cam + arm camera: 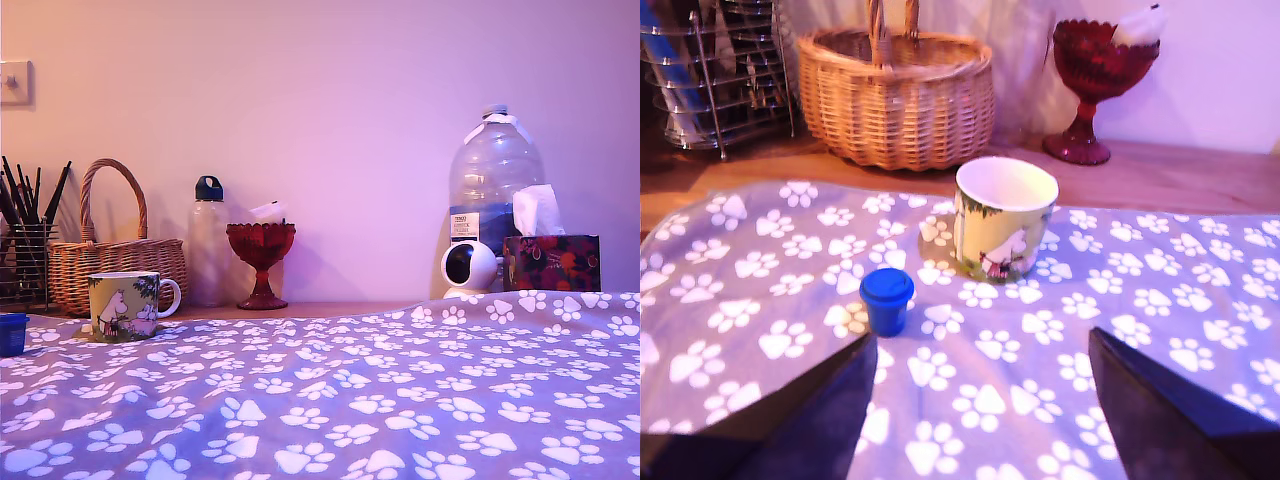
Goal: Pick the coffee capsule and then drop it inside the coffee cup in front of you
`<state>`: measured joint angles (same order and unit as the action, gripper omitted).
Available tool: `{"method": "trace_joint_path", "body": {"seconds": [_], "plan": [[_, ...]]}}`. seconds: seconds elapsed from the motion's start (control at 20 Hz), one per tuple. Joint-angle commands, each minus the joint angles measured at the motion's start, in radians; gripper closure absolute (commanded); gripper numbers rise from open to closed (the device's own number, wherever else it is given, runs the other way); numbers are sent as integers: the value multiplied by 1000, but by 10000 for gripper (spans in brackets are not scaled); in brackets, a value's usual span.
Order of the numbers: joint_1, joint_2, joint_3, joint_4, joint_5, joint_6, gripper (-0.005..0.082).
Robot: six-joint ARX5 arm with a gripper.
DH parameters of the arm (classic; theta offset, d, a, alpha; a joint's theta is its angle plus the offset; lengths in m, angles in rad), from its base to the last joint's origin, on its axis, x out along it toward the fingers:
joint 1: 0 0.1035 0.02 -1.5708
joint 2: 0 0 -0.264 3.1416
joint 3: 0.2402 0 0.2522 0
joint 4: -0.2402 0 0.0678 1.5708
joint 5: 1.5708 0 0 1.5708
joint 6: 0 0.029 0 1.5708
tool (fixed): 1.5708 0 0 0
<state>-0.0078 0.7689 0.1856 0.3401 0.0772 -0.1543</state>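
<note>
**Hand spread wide over the paw-print cloth, capsule and cup ahead of it**

A purple cloth (pixel 400 400) printed with white paw marks fills the lower half of the exterior view and most of the wrist view; a strip of wooden tabltop shows beyond it — the tabletop (pixel 1200 175) runs along the wall. At the right of the exterior view stands a large clear water bottle (pixel 495 170), with a patterned tissue box (pixel 552 262) at its foot and a small round white camera (pixel 468 267) just beside that. In the left part of the same view a wicker basket (pixel 115 255) with a tall handle sits by a wire holder (pixel 22 262) full of dark sticks. Near the middle are a slim clear flask (pixel 208 240) with a blue cap and a red glass goblet (pixel 261 260).

The coffee cup (pixel 1005 220) stands upright on the cloth near the centre of the wrist view, its white inside showing, in front of the basket. The coffee capsule (pixel 886 300) — small, dark blue — stands on the cloth just beside the cup, lower left of it in the wrist view and apart from it; in the exterior view it is cut by the left edge.

The hand (pixel 980 400) is spread wide, its two dark fingers (pixel 820 410) at the bottom corners of the wrist view, holding nothing, with the capsule above the gap
</note>
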Motion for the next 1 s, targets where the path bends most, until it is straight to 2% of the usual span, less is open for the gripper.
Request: {"method": "trace_joint_path", "body": {"seconds": [0.0,0.1,0.3,0.4,0.75,0.95], "plan": [[-2,51,0,60,0,32,155],[-2,111,0,123,-2,37,156],[0,229,0,222,-10,96,156],[12,295,0,283,-6,102,156],[146,529,0,483,90,103,156],[166,598,0,533,91,114,156]]}}
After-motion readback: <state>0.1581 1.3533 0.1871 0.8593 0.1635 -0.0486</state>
